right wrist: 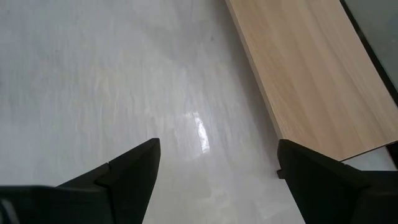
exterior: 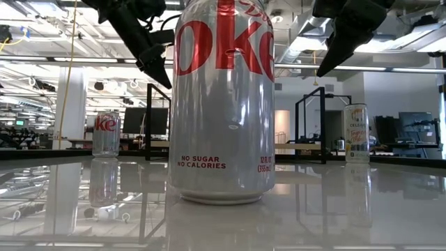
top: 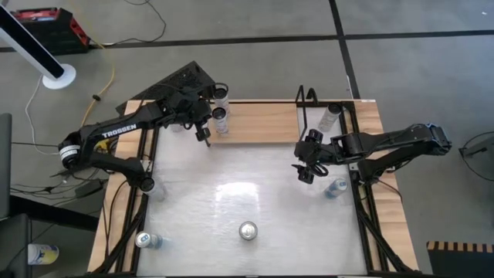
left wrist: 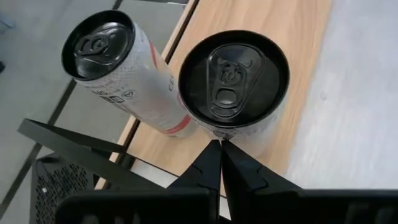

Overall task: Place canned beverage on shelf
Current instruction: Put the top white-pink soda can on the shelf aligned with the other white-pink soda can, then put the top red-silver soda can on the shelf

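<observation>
The shelf (top: 262,122) is a light-wood board in a black wire frame at the table's far edge. Two cans stand upright on its left end: a silver one with a black top (top: 220,118) (left wrist: 233,81) and a white slim one (top: 221,94) (left wrist: 118,68) behind it. My left gripper (top: 205,139) (left wrist: 221,146) is shut and empty, raised just on the near side of the silver can. My right gripper (top: 306,167) (right wrist: 217,162) is open and empty above the bare tabletop, near the shelf's right end.
A Diet Coke can (top: 248,230) (exterior: 223,104) stands near the table's near edge. Other cans stand at the near left (top: 145,240), at the right side (top: 336,188) and by the shelf's right end (top: 330,116). The shelf's black end frames (top: 306,108) rise above the board.
</observation>
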Controlling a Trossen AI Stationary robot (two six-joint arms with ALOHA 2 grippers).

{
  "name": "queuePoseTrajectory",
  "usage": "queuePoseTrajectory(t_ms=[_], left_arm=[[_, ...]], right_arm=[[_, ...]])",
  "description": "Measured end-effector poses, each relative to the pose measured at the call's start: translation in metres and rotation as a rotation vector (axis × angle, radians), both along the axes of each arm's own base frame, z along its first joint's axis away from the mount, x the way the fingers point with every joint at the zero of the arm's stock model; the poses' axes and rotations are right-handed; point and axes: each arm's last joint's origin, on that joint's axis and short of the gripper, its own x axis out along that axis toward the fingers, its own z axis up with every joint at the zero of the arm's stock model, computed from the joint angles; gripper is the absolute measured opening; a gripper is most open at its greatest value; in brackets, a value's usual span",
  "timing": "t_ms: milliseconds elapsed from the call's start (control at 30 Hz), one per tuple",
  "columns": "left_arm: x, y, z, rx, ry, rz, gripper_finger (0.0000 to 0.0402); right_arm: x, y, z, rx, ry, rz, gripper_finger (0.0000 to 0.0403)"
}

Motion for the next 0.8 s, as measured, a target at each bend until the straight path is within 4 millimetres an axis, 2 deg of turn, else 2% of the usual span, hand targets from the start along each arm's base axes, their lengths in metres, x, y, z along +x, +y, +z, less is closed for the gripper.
queuePoseTrajectory(t_ms=[200, 533, 700, 800], left_arm=[[-0.003, 0.003, 0.003, 0.024, 0.024, 0.025, 0.0000], [-0.014, -0.004, 0.053, 0.019, 0.032, 0.048, 0.0000], [-0.027, -0.010, 0.062, -0.060, 0.131, 0.084, 0.0000], [-0.036, -0.009, 0.060, -0.038, 0.221, 0.244, 0.0001]], right_arm=[[0.000, 0.000, 0.000, 0.000, 0.000, 0.000, 0.0347], [0.000, 0.000, 0.000, 0.001, -0.004, -0.001, 0.0347], [0.000, 0.000, 0.000, 0.002, -0.004, 0.000, 0.0347], [0.000, 0.001, 0.000, 0.020, -0.006, 0.002, 0.0347]])
